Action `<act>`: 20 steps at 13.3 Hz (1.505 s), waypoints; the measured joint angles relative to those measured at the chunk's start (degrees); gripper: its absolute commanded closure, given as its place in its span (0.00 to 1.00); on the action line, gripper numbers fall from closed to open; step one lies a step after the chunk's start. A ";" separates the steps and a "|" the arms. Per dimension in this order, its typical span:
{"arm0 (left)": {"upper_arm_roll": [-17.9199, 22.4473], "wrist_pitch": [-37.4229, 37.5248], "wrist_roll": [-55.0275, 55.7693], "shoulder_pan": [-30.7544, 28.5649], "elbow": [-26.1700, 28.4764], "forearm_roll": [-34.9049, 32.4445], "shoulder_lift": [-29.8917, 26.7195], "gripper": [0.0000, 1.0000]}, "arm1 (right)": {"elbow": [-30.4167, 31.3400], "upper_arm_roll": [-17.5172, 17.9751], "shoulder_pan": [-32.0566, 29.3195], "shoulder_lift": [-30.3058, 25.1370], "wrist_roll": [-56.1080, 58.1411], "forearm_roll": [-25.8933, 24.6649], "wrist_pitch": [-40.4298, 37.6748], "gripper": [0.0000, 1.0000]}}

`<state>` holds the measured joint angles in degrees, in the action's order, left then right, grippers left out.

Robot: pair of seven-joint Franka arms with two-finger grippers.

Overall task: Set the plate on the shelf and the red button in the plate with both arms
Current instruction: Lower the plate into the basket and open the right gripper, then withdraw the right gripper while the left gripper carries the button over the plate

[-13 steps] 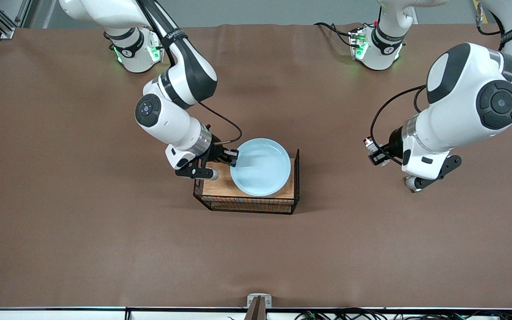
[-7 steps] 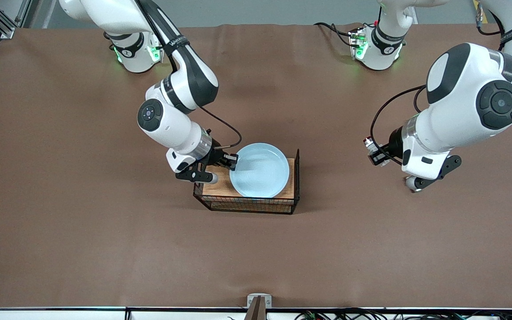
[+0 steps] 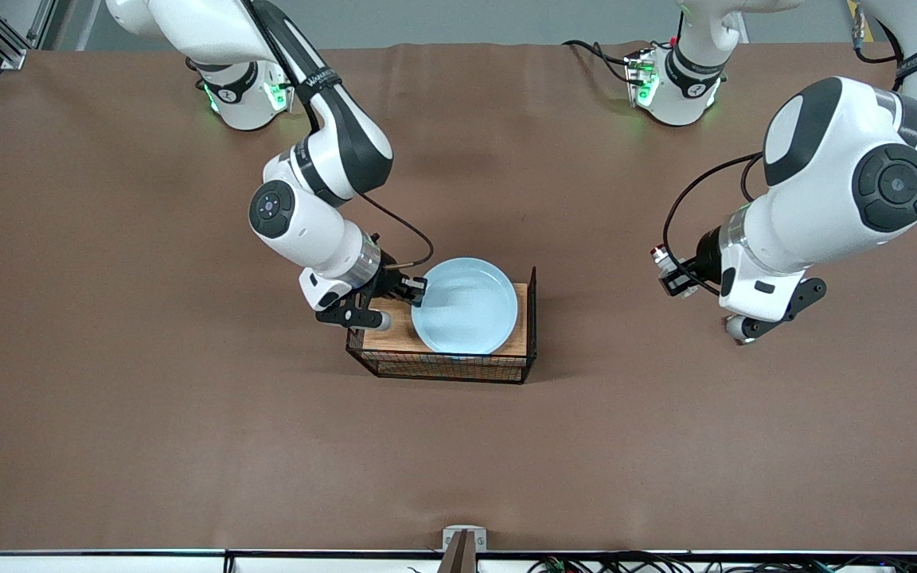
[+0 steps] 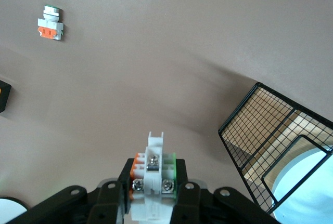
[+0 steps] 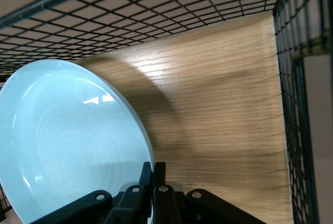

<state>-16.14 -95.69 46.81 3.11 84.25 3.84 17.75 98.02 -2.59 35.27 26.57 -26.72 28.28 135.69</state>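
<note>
The table (image 3: pixel 188 414) carries a wire basket (image 3: pixel 442 362) with a wooden floor. My right gripper (image 3: pixel 417 291) has its jaws clamped on the plate (image 3: pixel 466 306) rim, the plate tilted over the basket floor; since the earlier frame it has sunk lower and slid toward the right arm's end. Next move, in my judgement: set it flat, then release. My left gripper (image 3: pixel 672 274) waits over bare table, jaws closed on the button (image 4: pixel 154 169).

The left tool (image 4: pixel 151 203) grips the red button (image 4: pixel 154 169) above brown table (image 4: pixel 156 68), near a wire basket (image 4: pixel 260 130).
</note>
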 measured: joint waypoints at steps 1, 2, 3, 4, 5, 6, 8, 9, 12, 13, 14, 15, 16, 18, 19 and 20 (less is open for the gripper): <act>0.00 0.00 0.00 0.00 0.00 0.00 0.00 0.80 | -0.01 0.00 0.00 0.18 0.00 0.00 0.12 0.98; 0.00 0.00 0.00 0.00 0.00 0.00 0.00 0.80 | -0.05 0.00 0.00 0.45 0.00 0.00 0.29 0.97; 0.00 0.00 0.00 0.00 0.00 0.00 0.00 0.80 | -0.09 0.02 0.01 0.74 0.00 0.00 0.72 0.90; 0.00 0.00 0.00 0.00 0.00 0.00 0.02 0.80 | -0.09 0.03 0.04 0.97 0.01 0.00 0.98 0.83; 0.00 0.00 0.00 0.00 0.00 0.00 0.04 0.80 | -0.12 0.03 0.05 1.11 0.01 0.00 1.30 0.74; 0.00 0.00 0.00 0.00 0.00 0.00 0.05 0.80 | -0.13 0.02 0.05 1.16 0.01 0.00 1.50 0.36; 0.00 0.00 0.00 0.00 0.00 0.00 0.07 0.80 | -0.19 0.03 0.06 1.18 0.01 0.00 1.68 0.00; -0.01 0.00 0.00 0.00 0.00 0.00 0.07 0.80 | -0.37 0.05 0.11 1.18 0.01 0.00 1.73 0.00; -0.02 0.00 0.00 0.01 0.00 0.00 0.08 0.80 | -1.21 0.08 0.14 1.27 0.03 0.00 1.74 0.00; -0.02 0.00 0.00 0.01 0.00 0.00 0.08 0.80 | -1.62 0.12 0.20 1.55 0.03 0.00 1.74 0.00; -0.02 0.00 0.00 0.01 0.00 0.00 0.08 0.80 | -2.18 0.16 0.30 1.79 0.03 0.00 1.74 0.00; -0.02 0.00 0.00 0.01 0.00 0.00 0.08 0.80 | -2.73 0.15 0.32 1.86 0.03 -0.01 1.74 0.00; -0.03 0.00 0.00 0.02 0.00 0.00 0.08 0.80 | -3.24 0.09 0.31 1.86 0.03 -0.01 1.59 0.00; -0.03 0.00 0.00 0.03 0.00 0.00 0.09 0.80 | -4.57 0.00 0.31 1.86 0.03 -0.01 -0.07 0.00; -0.03 0.00 0.00 0.03 0.00 0.00 0.09 0.80 | -5.29 -0.05 0.31 1.86 -0.06 -0.01 -0.96 0.00; -0.03 0.00 0.00 0.03 0.00 0.00 0.09 0.80 | -6.04 -0.09 0.31 1.86 -0.62 -0.01 -1.70 0.00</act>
<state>-16.17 -95.69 46.81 3.14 84.26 3.84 17.84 91.99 -2.68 35.58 28.43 -27.34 28.26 133.99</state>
